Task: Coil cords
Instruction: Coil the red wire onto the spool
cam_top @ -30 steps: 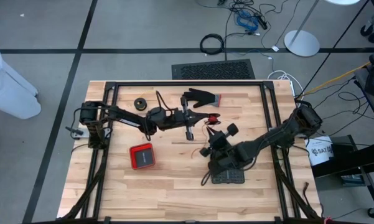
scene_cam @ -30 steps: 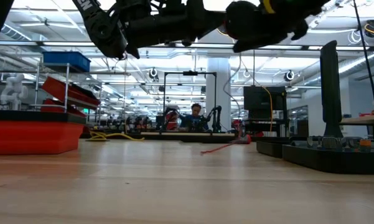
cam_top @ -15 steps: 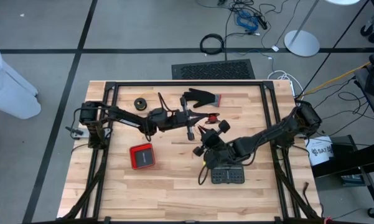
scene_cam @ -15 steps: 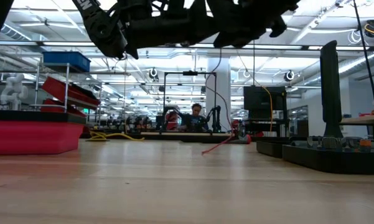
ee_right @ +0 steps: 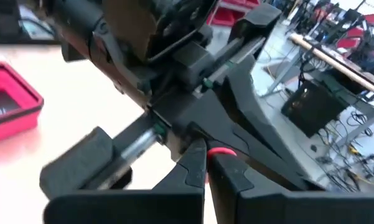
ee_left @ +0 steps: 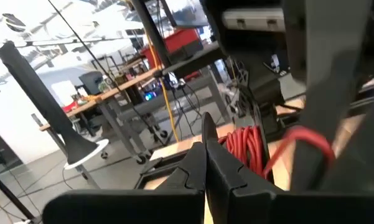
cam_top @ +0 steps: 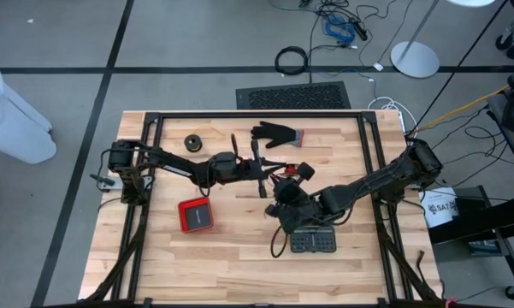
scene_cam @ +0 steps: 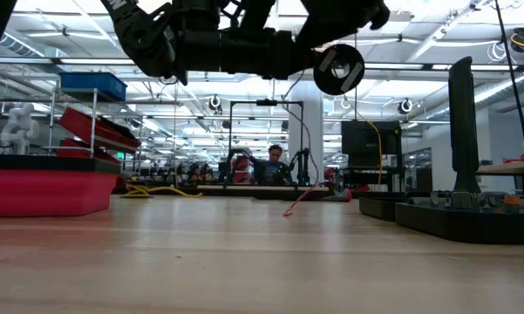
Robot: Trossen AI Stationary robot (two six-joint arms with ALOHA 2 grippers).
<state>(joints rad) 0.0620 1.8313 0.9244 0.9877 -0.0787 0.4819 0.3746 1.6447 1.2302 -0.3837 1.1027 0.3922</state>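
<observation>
Pinching a reddish-orange cord, my left gripper hangs above table centre, fingers pressed together. My right gripper, jaws closed on the same strand, sits just beside it at four o'clock. I judge winding is underway; next I loop the strand round again without losing tension.

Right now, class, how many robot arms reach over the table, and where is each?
2. The left arm comes from the table's left edge, the right arm from its right edge; both reach to the middle. None seems hidden.
</observation>
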